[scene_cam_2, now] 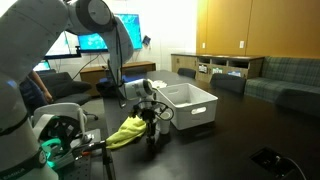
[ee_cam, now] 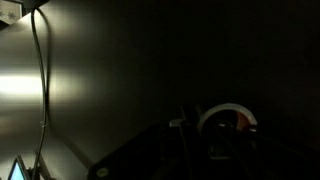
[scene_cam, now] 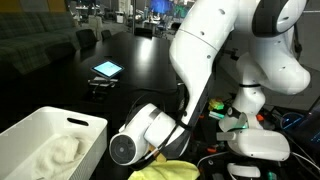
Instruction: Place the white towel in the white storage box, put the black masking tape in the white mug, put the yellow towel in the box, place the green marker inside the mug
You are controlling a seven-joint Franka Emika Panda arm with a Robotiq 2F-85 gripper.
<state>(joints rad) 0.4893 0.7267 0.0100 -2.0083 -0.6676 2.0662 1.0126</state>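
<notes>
The white storage box (scene_cam: pixel 78 124) (scene_cam_2: pixel 196 112) stands on the dark table. The white towel (scene_cam: pixel 55 155) lies bunched inside it. Beside the box the yellow towel (scene_cam: pixel 170 170) (scene_cam_2: pixel 125 132) lies crumpled on the table. My gripper (scene_cam_2: pixel 152 122) hangs low between the yellow towel and the box, and its jaws are too dark and small to read. The wrist view is mostly dark. A pale curved rim (ee_cam: pixel 228 112) shows low in it, and I cannot tell what it belongs to. The black masking tape and the green marker cannot be made out.
A lit tablet (scene_cam: pixel 106 70) lies far back on the table. The robot's base with cables and green lights (scene_cam: pixel 245 125) stands close by the towel. A small dark object (scene_cam_2: pixel 265 157) sits near the table's front edge. Sofas (scene_cam_2: pixel 285 75) line the room.
</notes>
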